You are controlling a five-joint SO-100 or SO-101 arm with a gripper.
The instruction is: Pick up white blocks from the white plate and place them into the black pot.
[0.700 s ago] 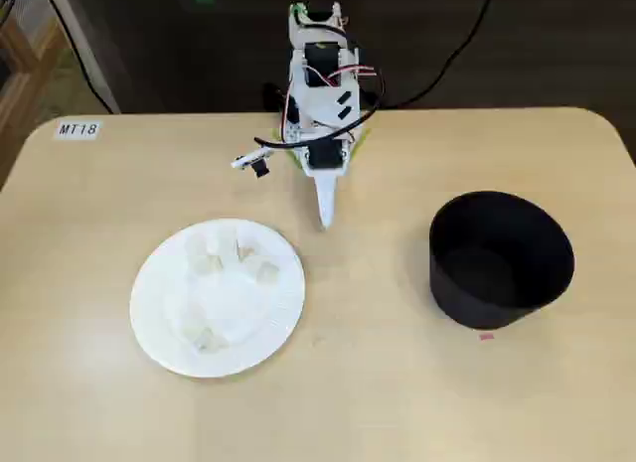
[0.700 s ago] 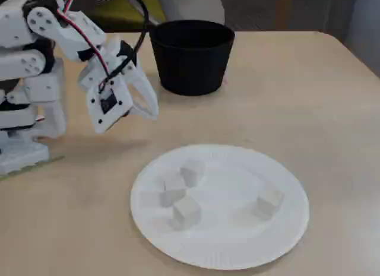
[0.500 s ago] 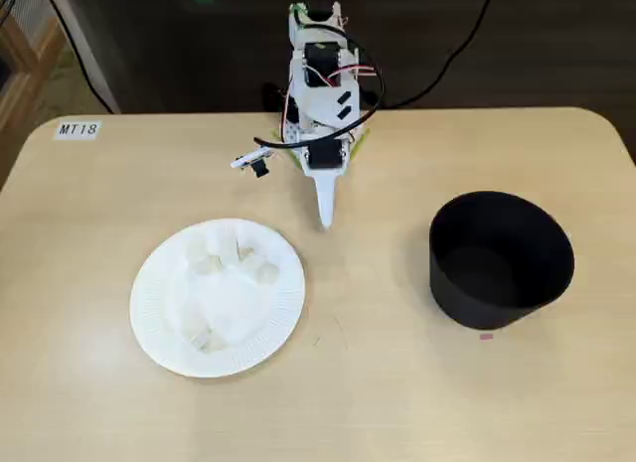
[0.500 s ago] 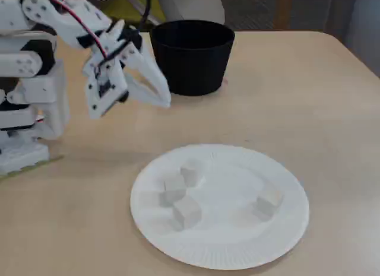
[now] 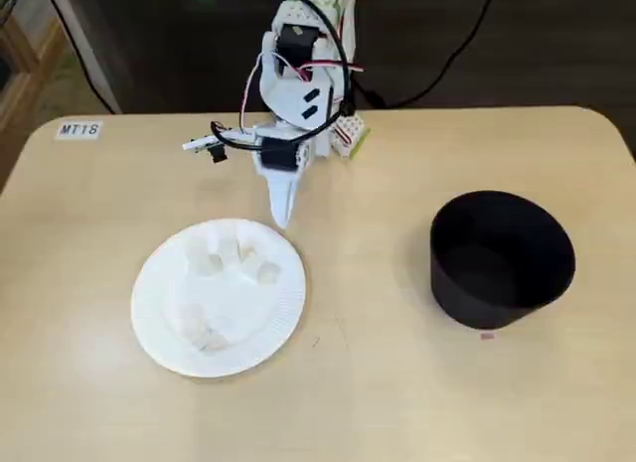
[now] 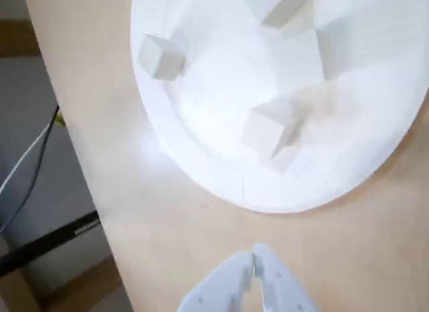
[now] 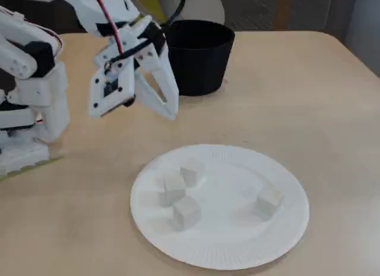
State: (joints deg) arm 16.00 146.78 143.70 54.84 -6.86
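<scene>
White on white is the whole difficulty here. In a fixed view from above, the tool hangs with its tip right at the far rim of the white plate, pointing down the picture toward the white blocks, which lie just beyond it on the plate; the black pot stands well apart to the right on the worktop, and looks empty.

In the wrist view the tool comes in from the bottom edge with its two tips pressed together, nothing between them. The white plate fills the upper part, and the nearest block lies straight ahead and a touch right of the tips, set cornerwise to them.

In the other fixed view the tool hovers clenched above bare worktop, short of the plate, with the pot right behind it (so the reach is forward and down). The blocks lie in a cluster of three with one off alone. I reckon the tips must part before descending
</scene>
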